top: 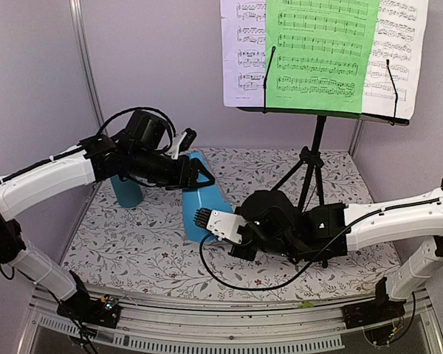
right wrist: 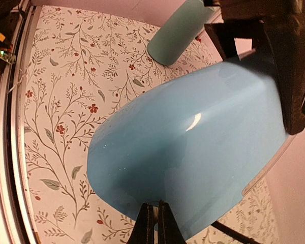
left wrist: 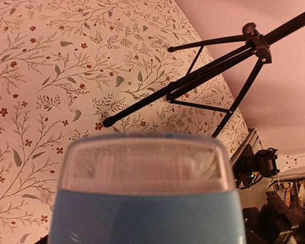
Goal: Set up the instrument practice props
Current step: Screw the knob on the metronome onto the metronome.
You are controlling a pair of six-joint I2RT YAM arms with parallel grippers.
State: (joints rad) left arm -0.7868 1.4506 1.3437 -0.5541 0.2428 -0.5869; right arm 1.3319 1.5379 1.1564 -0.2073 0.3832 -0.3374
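The small blue metronome is held tilted just above the floral table, and it fills much of the left wrist view and the right wrist view. My left gripper clamps its narrow upper end from the left; one black finger shows there. My right gripper is at its lower edge, fingertips pressed together on a small pale piece of its side. Behind stands the black tripod music stand, carrying white and green sheet-music pages.
A teal cylinder cup stands at the left behind my left arm, also seen as the cup. The stand's tripod legs spread over the patterned tabletop. Purple walls enclose the back and sides.
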